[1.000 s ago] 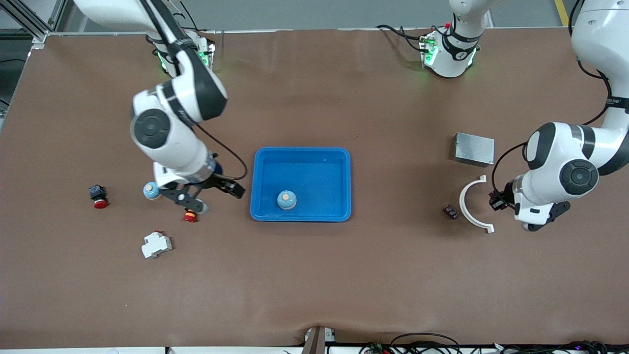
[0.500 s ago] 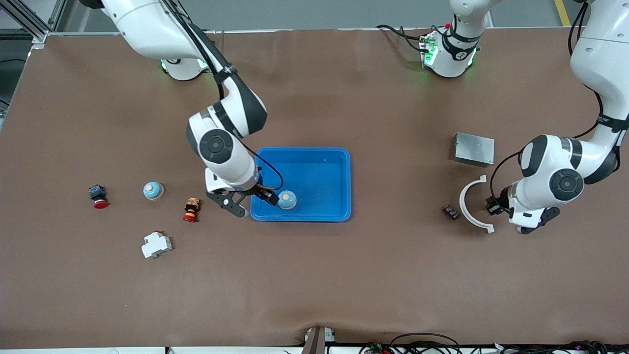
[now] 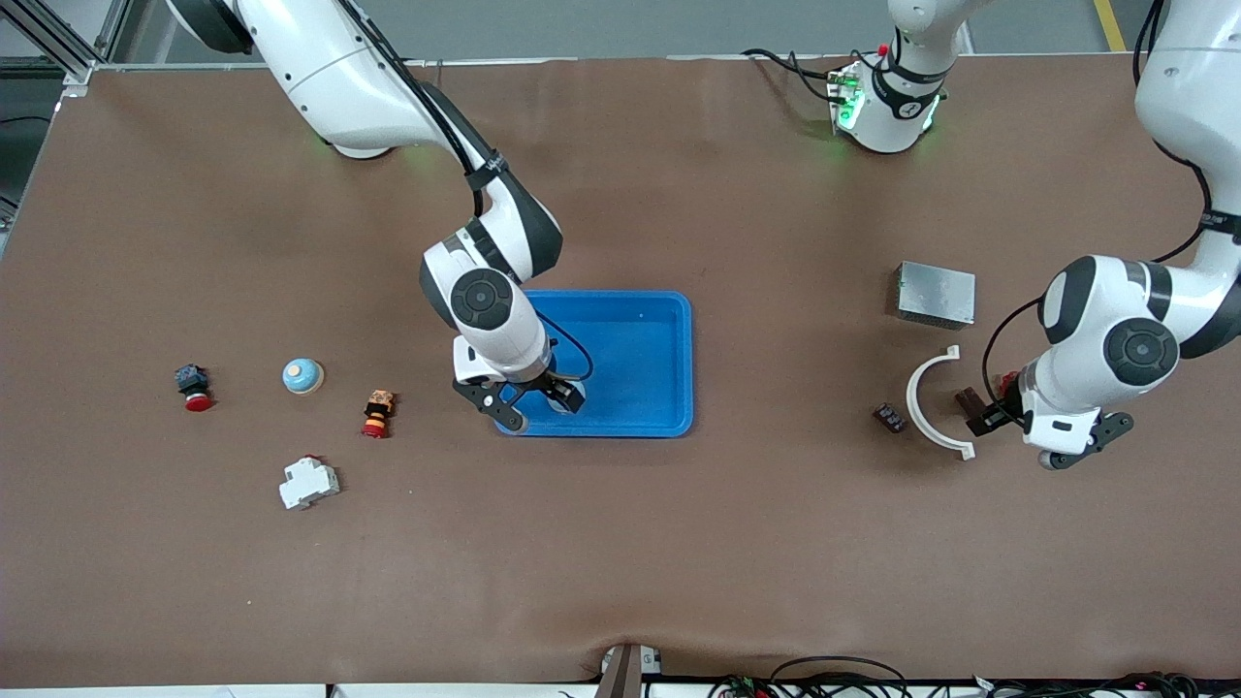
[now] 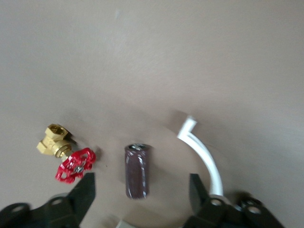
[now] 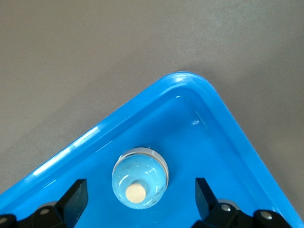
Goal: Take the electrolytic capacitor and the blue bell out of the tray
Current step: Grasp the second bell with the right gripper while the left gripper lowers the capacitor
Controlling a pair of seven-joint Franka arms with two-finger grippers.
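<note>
Dark brown cylindrical electrolytic capacitor lies on the tabletop beneath the released left tool. Light-blue domed bell remains in the bright-blue plastic tray, lower centre of frame, between the spread fingers of the right tool.

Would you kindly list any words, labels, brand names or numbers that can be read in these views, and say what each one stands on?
None can be read.
The dark capacitor lying between the open left gripper's fingers shows no legible marking.
The blue bell in the tray, under the open right gripper, is plain.
The arms' printing is too small to read.
</note>
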